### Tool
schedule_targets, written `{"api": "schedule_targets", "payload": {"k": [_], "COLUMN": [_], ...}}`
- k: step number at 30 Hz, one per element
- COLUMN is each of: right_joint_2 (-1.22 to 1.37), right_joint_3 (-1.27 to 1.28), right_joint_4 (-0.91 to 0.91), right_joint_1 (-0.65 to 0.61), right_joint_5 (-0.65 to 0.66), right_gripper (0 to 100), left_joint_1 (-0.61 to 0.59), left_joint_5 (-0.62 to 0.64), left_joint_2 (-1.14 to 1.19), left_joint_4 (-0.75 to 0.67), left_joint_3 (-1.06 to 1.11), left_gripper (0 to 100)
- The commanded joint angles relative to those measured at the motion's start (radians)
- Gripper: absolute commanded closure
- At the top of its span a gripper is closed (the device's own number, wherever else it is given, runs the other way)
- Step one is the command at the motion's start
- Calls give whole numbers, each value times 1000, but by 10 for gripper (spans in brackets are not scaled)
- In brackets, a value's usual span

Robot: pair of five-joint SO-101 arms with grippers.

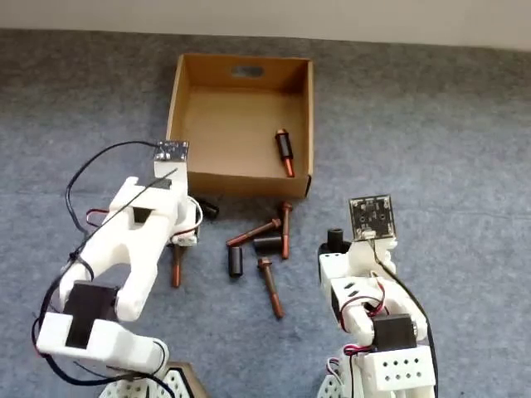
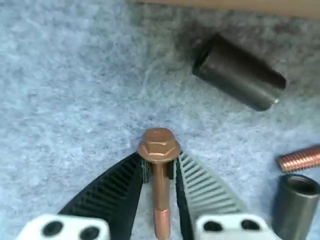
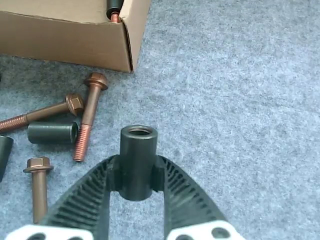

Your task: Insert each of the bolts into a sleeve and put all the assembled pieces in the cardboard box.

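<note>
Across the grey felt table [image 1: 465, 124], the cardboard box [image 1: 232, 124] sits at the far side, with one assembled piece [image 1: 284, 152] already lying by its right wall. On the near left, our left gripper [image 2: 159, 167] is part open round a bolt [image 2: 160, 195] on the felt, just under its hex head. The head pokes past the fingertips and the shank runs back between the jaws. On the near right, our right gripper [image 3: 136, 172] is clamped round a sleeve [image 3: 137, 160], whose open bore faces out beyond the tips. Between the arms, just near of the box's front wall, three loose bolts [image 1: 270, 288] and three spare sleeves [image 1: 236, 261] lie on the felt. We judge the step in hand to be closing the left gripper on its bolt, with mating to follow. To mate the pair well, we should bring the bolt's threaded end, not its head, up to the bore. We should line up the two axes before pushing, and grip both parts firmly so neither twists aside.
</note>
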Motion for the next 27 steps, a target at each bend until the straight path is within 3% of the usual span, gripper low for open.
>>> {"api": "schedule_targets", "payload": {"k": [1, 3, 6, 16, 23, 27], "right_joint_2": [-10, -10, -10, -10, -10, -10], "right_joint_3": [-8, -8, -8, -50, -151, -211], "right_joint_4": [-5, -5, -5, -15, -21, -22], "right_joint_1": [10, 10, 10, 5, -5, -116], "right_joint_5": [-6, -6, -6, -8, -8, -8], "right_gripper": [993, 993, 993, 993, 993, 993], "left_joint_1": [24, 24, 24, 24, 30, 30], "left_joint_5": [5, 5, 5, 3, 11, 11], "left_joint_2": [70, 93, 94, 59, -371, -650], "left_joint_4": [43, 58, 58, 61, 54, 54], "left_joint_3": [-62, -82, -91, -84, 76, 120], "left_gripper": [871, 889, 1000, 993, 994, 994]}}
